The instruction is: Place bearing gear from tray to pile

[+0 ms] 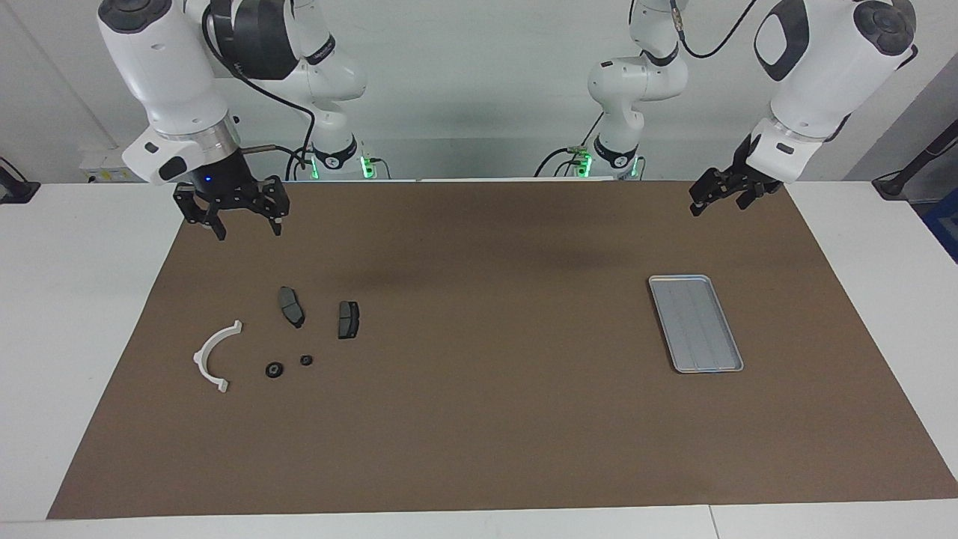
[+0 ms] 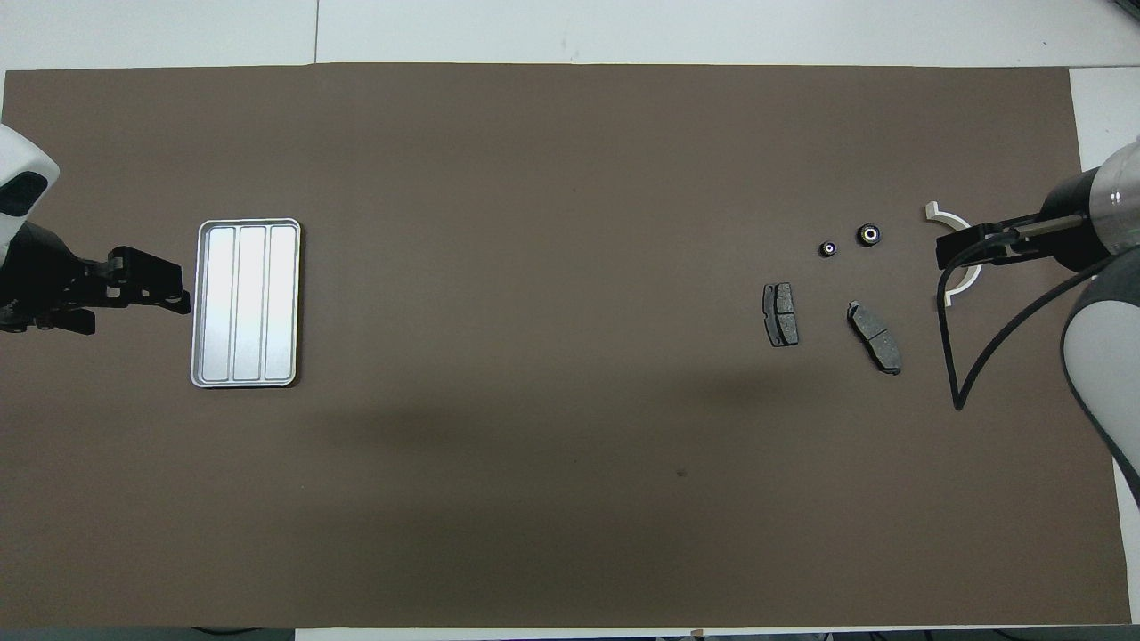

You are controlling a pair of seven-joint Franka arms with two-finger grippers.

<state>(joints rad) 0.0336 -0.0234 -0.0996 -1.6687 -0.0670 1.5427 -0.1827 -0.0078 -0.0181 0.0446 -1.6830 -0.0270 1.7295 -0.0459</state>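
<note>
The right gripper (image 1: 239, 221) hangs in the air over the brown mat (image 1: 486, 419) at the right arm's end of the table, its fingers pointing down and spread apart with nothing between them; the left gripper (image 1: 722, 196) hangs over the mat at the left arm's end, pointing nearly straight down, its fingers spread wide apart.

The tray (image 1: 730, 368) lies flat toward the left arm's end, its long axis running from nearer the robots to farther from them, its ridges lengthwise; no part shows in it.

The pile sits toward the right arm's end: two dark brake pads (image 1: 292, 307) lie side by side and apart, each with its long axis running roughly nearer-to-farther; the white bracket (image 1: 213, 355) lies beside them toward the table's end, its open side facing the pads; two small round bearing gears (image 1: 275, 370) rest on the mat farther from the robots than the pads, near each other but not touching.

The mat covers most of a white table (image 1: 82, 314); a pale wall stands at the robots' end.
</note>
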